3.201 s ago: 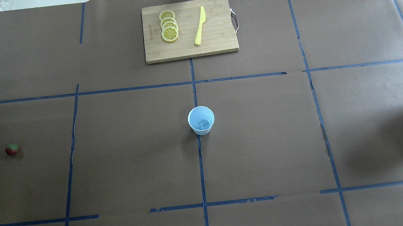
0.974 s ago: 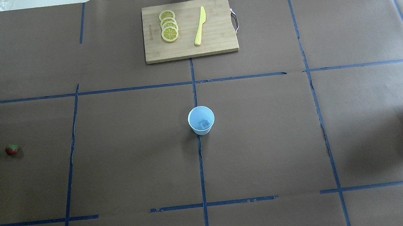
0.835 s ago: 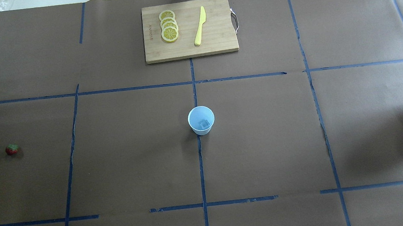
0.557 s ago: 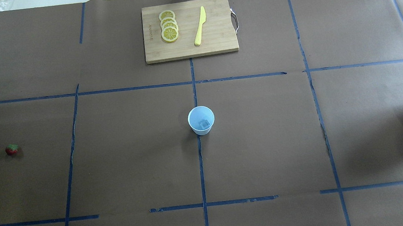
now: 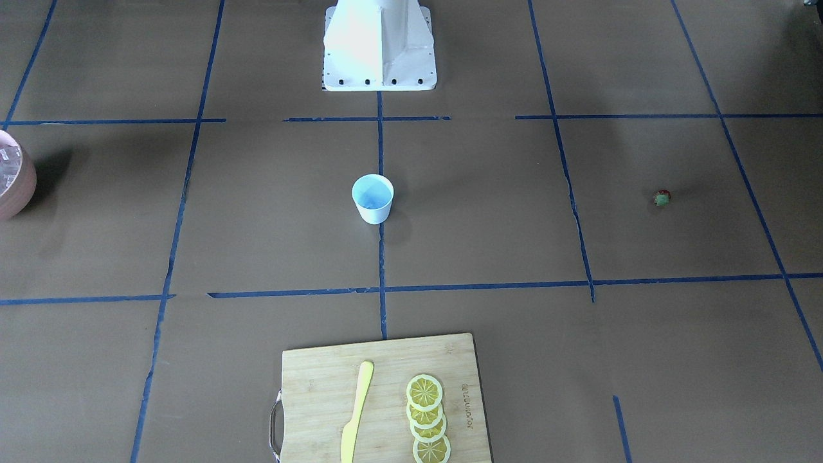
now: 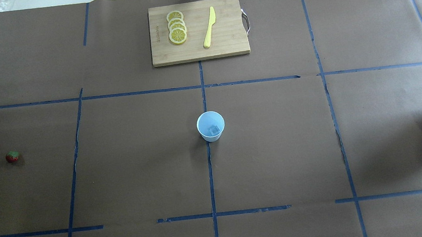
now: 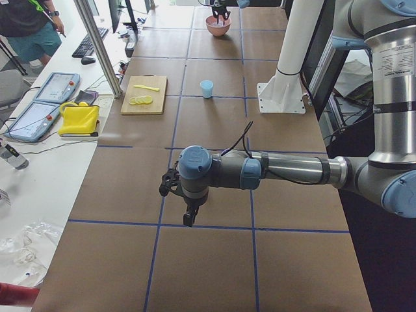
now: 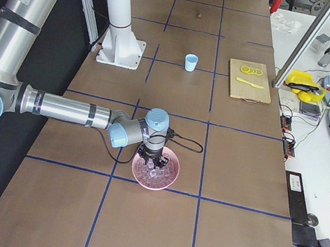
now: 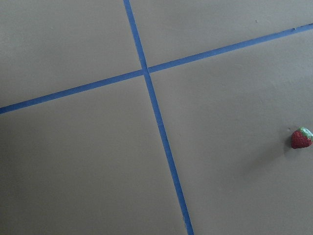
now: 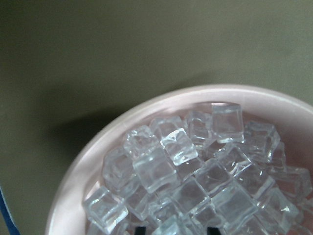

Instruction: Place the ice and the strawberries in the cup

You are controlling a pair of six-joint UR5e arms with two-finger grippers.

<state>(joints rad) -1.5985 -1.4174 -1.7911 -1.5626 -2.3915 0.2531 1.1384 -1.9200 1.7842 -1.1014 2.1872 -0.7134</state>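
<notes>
cup (image 6: 210, 126) upright; one ice cube (image 6: 213, 129) inside | strawberry (image 6: 12, 156) well apart

place: robot lab | evidence: tape-gridded table (image 6: 278, 158), teach pendants (image 7: 55, 86)

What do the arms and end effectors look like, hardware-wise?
Left arm and right arm: silver tubes, blue-grey joint caps, a printed label on the upper link, a black cable looping at the wrist. Left end effector and right end effector: small, black, two-fingered.
</notes>
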